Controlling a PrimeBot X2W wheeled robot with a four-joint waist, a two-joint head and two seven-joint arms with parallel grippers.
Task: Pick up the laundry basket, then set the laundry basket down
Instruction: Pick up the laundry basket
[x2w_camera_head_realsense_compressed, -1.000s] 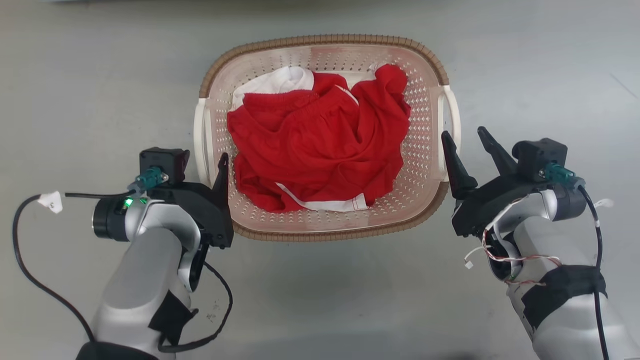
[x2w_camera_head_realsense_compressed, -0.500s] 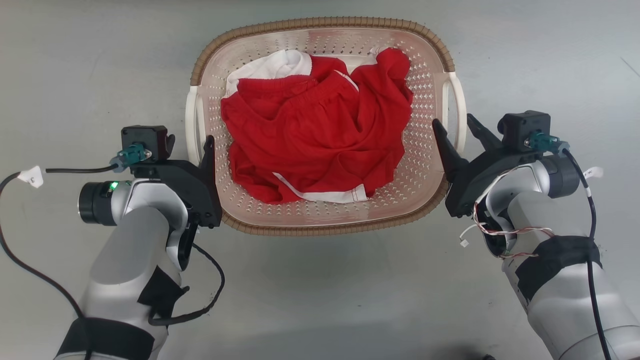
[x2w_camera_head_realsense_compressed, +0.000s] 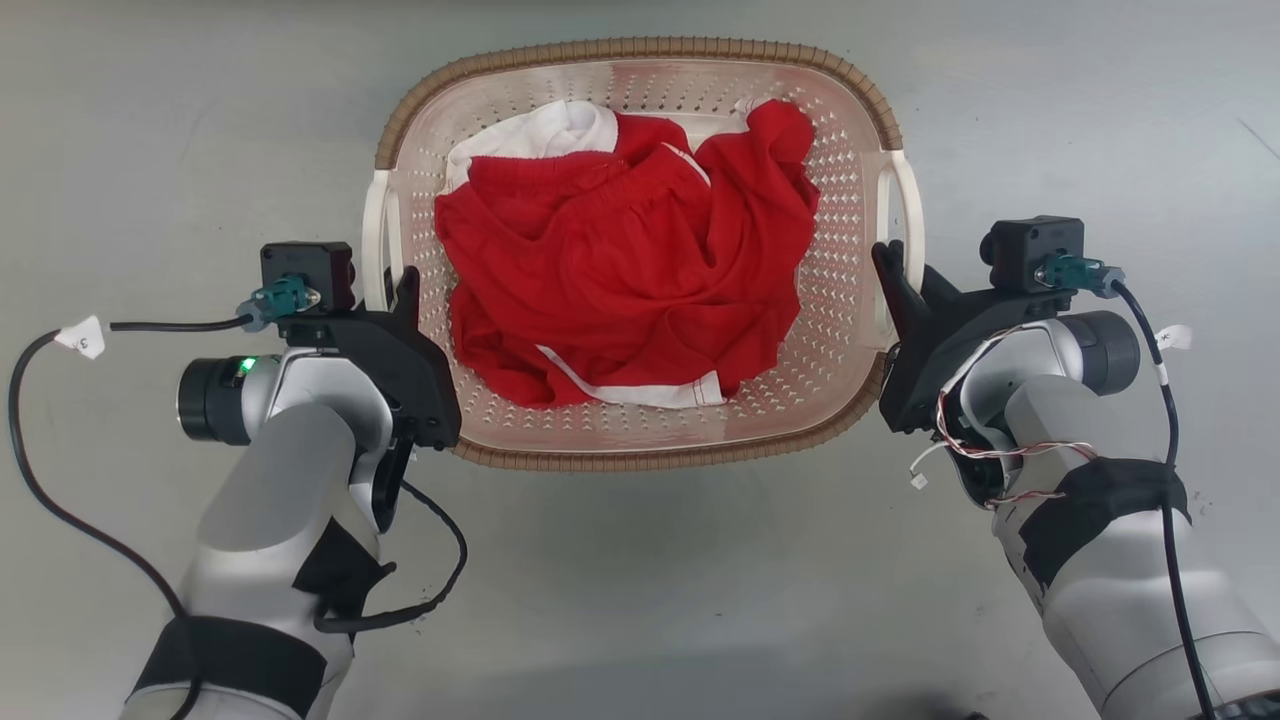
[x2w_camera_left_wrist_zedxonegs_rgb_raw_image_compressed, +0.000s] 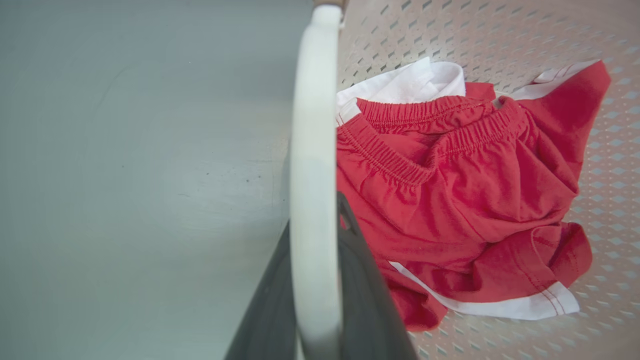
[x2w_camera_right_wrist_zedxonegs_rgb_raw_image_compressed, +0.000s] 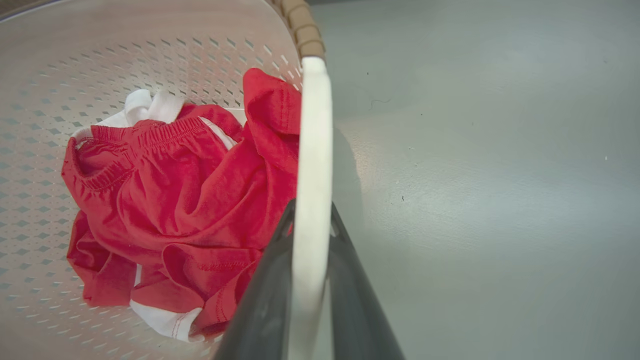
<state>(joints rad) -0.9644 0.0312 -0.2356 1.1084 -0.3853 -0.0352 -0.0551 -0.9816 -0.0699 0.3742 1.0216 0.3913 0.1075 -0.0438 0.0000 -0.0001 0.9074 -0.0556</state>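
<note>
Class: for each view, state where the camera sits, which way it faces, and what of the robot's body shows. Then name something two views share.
Head view: on the head, facing down at the laundry basket; shows both forearms, left gripper and right gripper.
Left wrist view: on that wrist, along its fingers pinching the left handle.
Right wrist view: on that wrist, along its fingers pinching the right handle.
Shared: red clothes.

Laundry basket (x2w_camera_head_realsense_compressed: 640, 430): pale pink-cream, perforated, brown woven-look rim, white handles (x2w_camera_head_realsense_compressed: 908, 215) on both sides. Upright, opening upward, long axis across the head view. Red-and-white clothes (x2w_camera_head_realsense_compressed: 620, 280) heaped inside.
</note>
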